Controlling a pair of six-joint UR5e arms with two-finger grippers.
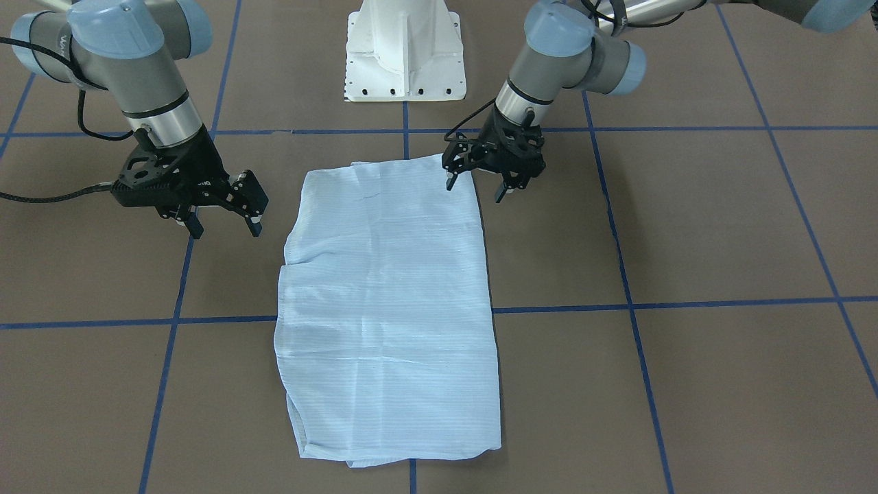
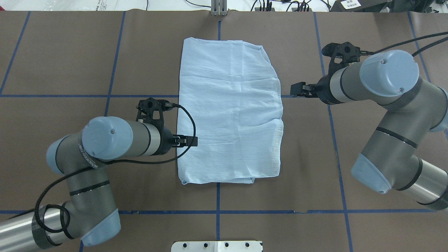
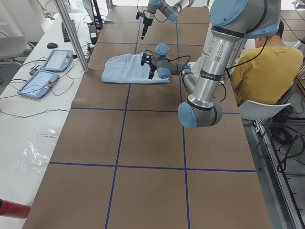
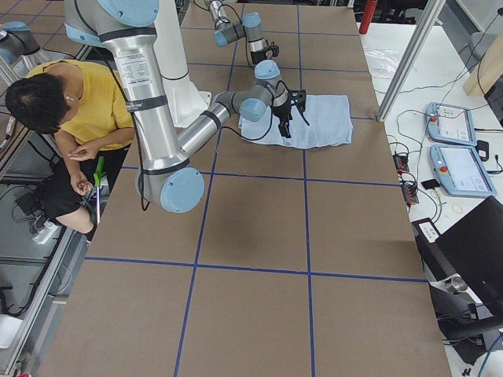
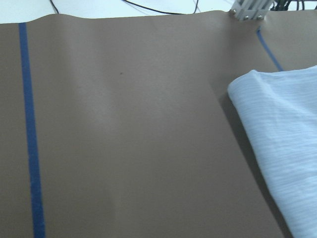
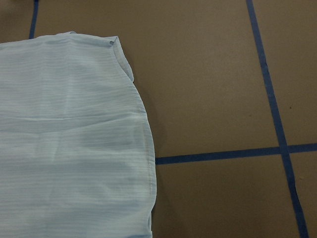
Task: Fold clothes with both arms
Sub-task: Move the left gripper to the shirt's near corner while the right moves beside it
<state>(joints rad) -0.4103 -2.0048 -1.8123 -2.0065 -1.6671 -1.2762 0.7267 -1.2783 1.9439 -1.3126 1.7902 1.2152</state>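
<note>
Shirt (image 1: 387,302) lies on the counter (image 1: 686,226), already a long rectangle, sleeves hidden. Left end effector (image 1: 475,191) gapes empty over its edge; right end effector (image 1: 226,232) open, empty, alongside. Crosswise folds likely remain.

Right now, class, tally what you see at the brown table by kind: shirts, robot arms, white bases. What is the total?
Shirt: 1
Robot arms: 2 (left arm, right arm)
White base: 1
Total: 4

One shirt (image 2: 229,108); two arms (image 2: 140,138) (image 2: 353,84); one white pedestal (image 1: 405,62); one person (image 3: 255,64); two pendants (image 3: 59,59) (image 3: 39,82)
</note>
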